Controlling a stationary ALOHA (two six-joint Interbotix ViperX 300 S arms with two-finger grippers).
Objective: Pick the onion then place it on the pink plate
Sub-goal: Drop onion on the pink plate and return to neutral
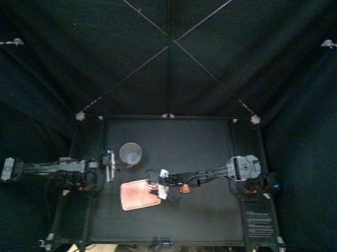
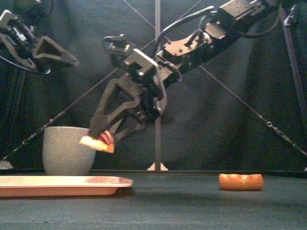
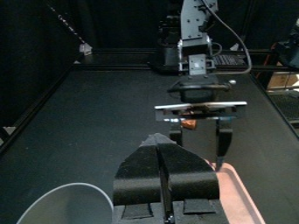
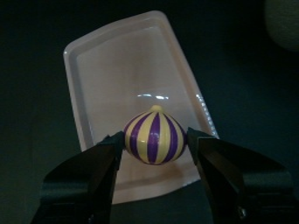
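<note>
The onion (image 4: 156,137), a small bulb striped purple and yellow, is held between the jaws of my right gripper (image 4: 156,142), which is shut on it. It hangs in the air above the near end of the pink plate (image 4: 122,79). In the front view the right gripper (image 2: 108,137) slants down from the upper right, holding the onion (image 2: 96,142) well above the pink plate (image 2: 60,184). From above, the right gripper (image 1: 161,184) is over the plate's (image 1: 134,197) right edge. My left gripper (image 3: 170,171) rests shut at the table's left.
A tall grey speckled cup (image 2: 66,148) stands behind the plate, at the back left (image 1: 130,152). An orange toy (image 2: 240,181) lies on the table to the right of the plate (image 1: 186,187).
</note>
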